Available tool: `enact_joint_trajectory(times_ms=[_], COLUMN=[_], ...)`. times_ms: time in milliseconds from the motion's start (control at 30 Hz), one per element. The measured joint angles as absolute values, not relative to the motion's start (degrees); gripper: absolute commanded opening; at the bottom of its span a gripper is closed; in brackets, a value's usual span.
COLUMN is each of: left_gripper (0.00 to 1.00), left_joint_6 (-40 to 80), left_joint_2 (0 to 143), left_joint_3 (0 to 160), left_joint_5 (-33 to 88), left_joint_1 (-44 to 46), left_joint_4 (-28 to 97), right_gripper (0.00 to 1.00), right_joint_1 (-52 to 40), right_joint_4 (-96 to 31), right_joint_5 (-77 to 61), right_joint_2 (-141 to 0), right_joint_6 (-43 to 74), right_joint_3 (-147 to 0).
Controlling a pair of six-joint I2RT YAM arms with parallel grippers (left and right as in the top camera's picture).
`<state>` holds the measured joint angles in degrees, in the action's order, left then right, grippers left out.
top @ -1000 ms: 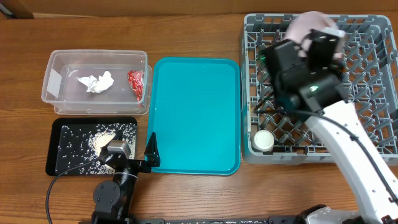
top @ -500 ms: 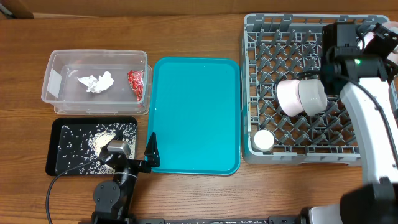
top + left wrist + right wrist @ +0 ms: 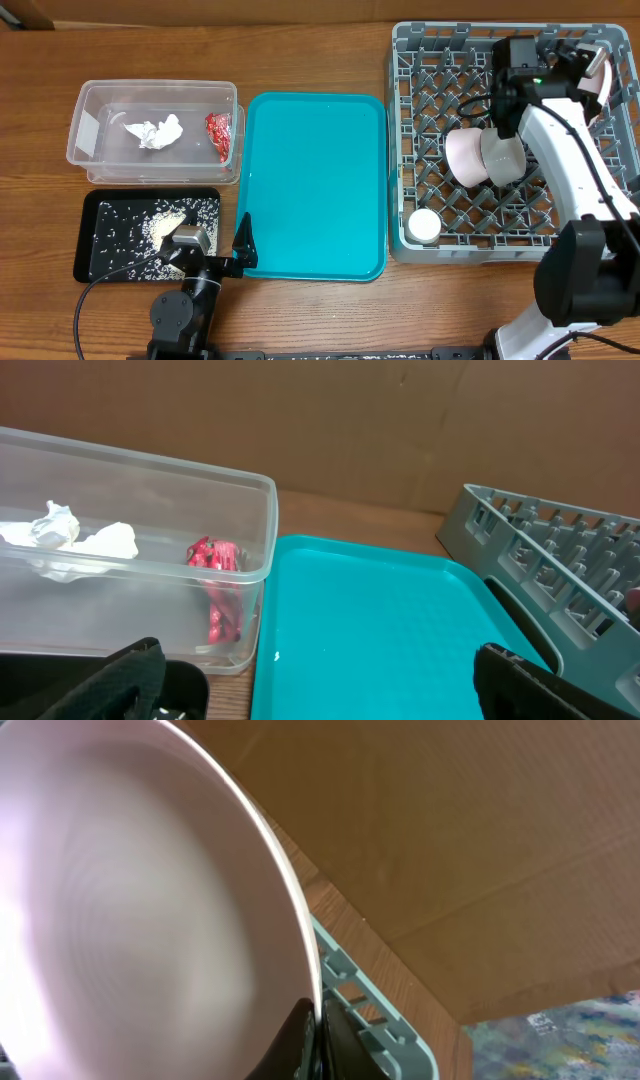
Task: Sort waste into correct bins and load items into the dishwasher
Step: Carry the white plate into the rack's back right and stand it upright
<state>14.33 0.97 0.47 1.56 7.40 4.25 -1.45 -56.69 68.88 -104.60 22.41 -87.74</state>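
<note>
My right gripper (image 3: 588, 62) is shut on the rim of a round pale pink plate (image 3: 600, 78), held on edge over the far right corner of the grey dish rack (image 3: 410, 120). In the right wrist view the plate (image 3: 140, 920) fills the left and the fingers (image 3: 315, 1045) pinch its rim. A white bowl (image 3: 466, 158) and a second white dish (image 3: 503, 158) lie in the rack, with a small white cup (image 3: 424, 225) at its front left. The clear tub (image 3: 90, 160) holds the tissue (image 3: 153, 131) and red wrapper (image 3: 219, 135). My left gripper (image 3: 240, 245) is open and empty. No chopsticks show.
The black tray (image 3: 95, 205) at front left holds scattered rice scraps (image 3: 165, 225). The teal serving tray (image 3: 315, 185) lies between the bins and the rack. The left wrist view shows the tub (image 3: 255, 520), the teal tray (image 3: 380, 630) and the rack's side (image 3: 560, 570).
My right arm has swung the plate from the rack's far middle to its far right corner and turned it on edge. The bowl and dish beneath it now show. The left arm has not moved.
</note>
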Motion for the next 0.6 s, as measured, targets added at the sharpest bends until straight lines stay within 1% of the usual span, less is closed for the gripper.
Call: enact_joint_trajectory(times_ms=[200,267,333,433,600], left_gripper=[1.0,1.0,1.0,1.0,1.0], left_joint_6=[14.3,14.3,14.3,14.3,14.3], left_joint_2=[1.0,1.0,1.0,1.0,1.0], left_joint_3=[0.5,0.5,0.5,0.5,0.5], left_joint_5=[1.6,1.6,1.6,1.6,1.6], left_joint_1=[7.4,7.4,7.4,7.4,7.4], left_joint_4=[4.3,4.3,4.3,4.3,4.3], right_gripper=[0.05,0.08,0.15,0.19,0.19], right_joint_1=[-1.7,-2.2,-3.0,-4.7,-6.9], right_joint_4=[-52.9,-51.4,-50.5,-50.1,-50.7], right_joint_5=[66.9,65.8,64.7,63.6,62.8], right_joint_2=[-104.7,-104.7,-104.7,-104.7,-104.7], right_joint_6=[19.1,16.9,15.2,13.4,11.9], right_joint_3=[-87.7,-87.7,-87.7,-87.7,-87.7])
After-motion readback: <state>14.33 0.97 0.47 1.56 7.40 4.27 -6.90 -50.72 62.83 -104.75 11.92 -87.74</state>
